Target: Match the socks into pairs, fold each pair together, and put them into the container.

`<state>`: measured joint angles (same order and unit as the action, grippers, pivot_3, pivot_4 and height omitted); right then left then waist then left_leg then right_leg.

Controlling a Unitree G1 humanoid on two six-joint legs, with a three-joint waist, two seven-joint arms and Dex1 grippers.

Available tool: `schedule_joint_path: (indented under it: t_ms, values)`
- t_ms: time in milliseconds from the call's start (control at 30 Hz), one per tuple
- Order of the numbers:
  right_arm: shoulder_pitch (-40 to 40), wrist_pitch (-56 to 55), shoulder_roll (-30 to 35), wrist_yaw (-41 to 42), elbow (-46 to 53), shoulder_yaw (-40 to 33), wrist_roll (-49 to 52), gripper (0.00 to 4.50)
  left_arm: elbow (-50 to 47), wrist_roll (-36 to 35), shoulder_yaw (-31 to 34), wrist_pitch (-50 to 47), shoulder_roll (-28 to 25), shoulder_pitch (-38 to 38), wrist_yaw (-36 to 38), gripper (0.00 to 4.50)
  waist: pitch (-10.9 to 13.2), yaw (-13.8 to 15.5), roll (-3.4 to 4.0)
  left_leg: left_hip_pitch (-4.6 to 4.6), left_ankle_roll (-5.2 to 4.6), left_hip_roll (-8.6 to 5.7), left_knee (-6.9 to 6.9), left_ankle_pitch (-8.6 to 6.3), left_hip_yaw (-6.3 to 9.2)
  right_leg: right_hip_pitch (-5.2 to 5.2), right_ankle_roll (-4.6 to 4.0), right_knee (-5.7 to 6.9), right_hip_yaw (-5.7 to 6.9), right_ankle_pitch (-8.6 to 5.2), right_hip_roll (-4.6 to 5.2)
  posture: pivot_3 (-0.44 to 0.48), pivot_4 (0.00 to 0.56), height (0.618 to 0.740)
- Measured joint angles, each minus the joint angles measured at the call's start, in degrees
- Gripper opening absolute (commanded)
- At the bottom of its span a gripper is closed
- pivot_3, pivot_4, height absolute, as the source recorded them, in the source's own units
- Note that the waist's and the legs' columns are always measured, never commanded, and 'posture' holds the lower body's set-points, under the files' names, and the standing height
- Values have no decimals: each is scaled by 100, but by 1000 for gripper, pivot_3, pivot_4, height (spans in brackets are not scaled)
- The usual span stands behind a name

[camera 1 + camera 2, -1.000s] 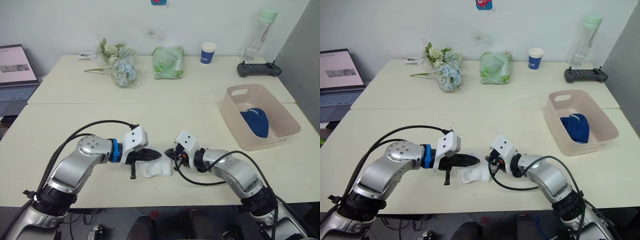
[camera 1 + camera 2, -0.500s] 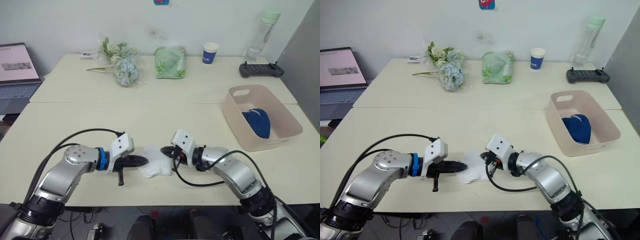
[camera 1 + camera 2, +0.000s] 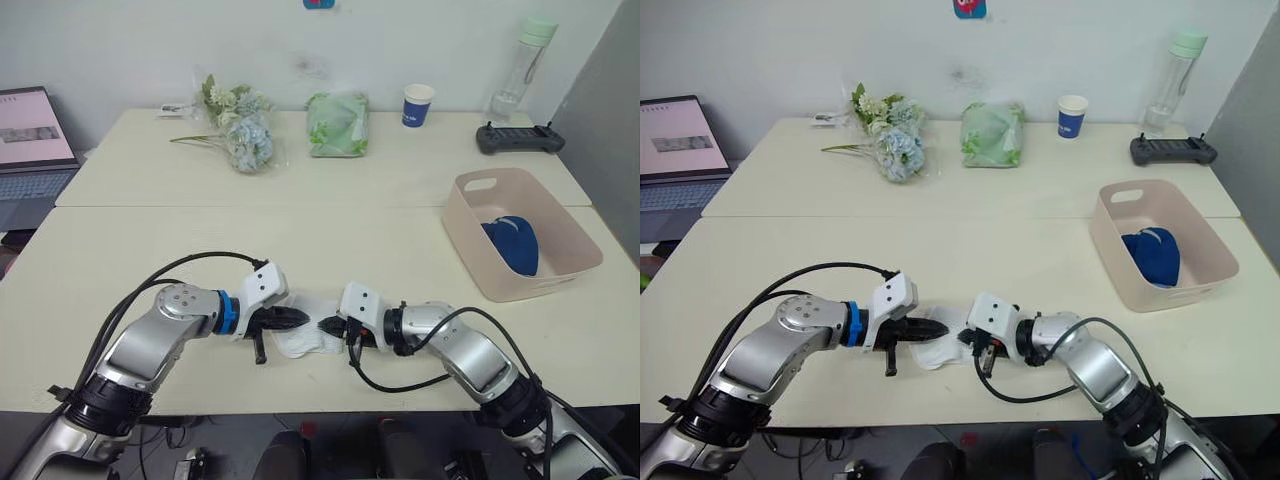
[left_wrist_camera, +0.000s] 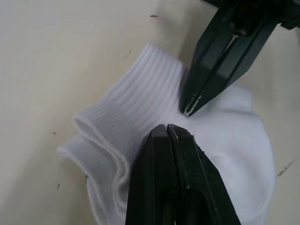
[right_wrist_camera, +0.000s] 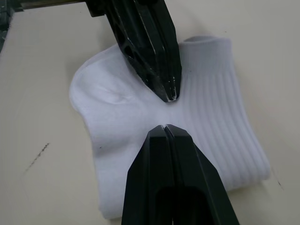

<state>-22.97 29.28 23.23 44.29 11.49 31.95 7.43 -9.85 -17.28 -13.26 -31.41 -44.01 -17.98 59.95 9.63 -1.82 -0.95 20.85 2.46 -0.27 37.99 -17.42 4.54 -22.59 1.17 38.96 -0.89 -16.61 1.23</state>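
Observation:
A folded bundle of white socks [image 3: 309,343] lies on the table near the front edge. My left gripper [image 3: 302,318] comes in from the left and is shut, its tip resting on the white knit [image 4: 136,108]. From the right, my right gripper [image 3: 323,324] is also shut, with its tip on the same bundle [image 5: 215,117]. The two tips nearly meet over the sock and hold nothing between their fingers. The pale pink container [image 3: 468,235] stands at the right, holding a dark blue sock bundle [image 3: 511,246].
Along the back of the table stand a bunch of flowers [image 3: 238,125], a green bag [image 3: 336,124], a blue-and-white paper cup [image 3: 417,104], a clear bottle [image 3: 523,62] and a black controller [image 3: 519,138]. A laptop [image 3: 30,140] sits at the far left.
My left gripper drew back to the left, then returned rightward onto the white socks. My right gripper's tip came down and slightly left, so the two tips now almost touch.

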Motion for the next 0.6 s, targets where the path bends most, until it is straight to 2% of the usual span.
schedule_joint_path:
  t_ms: [267, 600]
  values:
    - [536, -187, 587, 357, 527, -277, 47, 44, 335, 170, 200, 596, -7, 123, -82, 0, -1, -12, -2, -11, 0, 4, 0, 0, 1, 13, 0, -1, 1, 0, 2, 0, 150, 740]
    - [611, 359, -67, -453, 825, -1420, 426, 44, -381, -20, 388, 542, -79, 114, 143, 0, 1, -2, -5, -5, 1, 2, -1, 0, 1, 9, 0, -4, 0, 0, 3, 0, 150, 740]
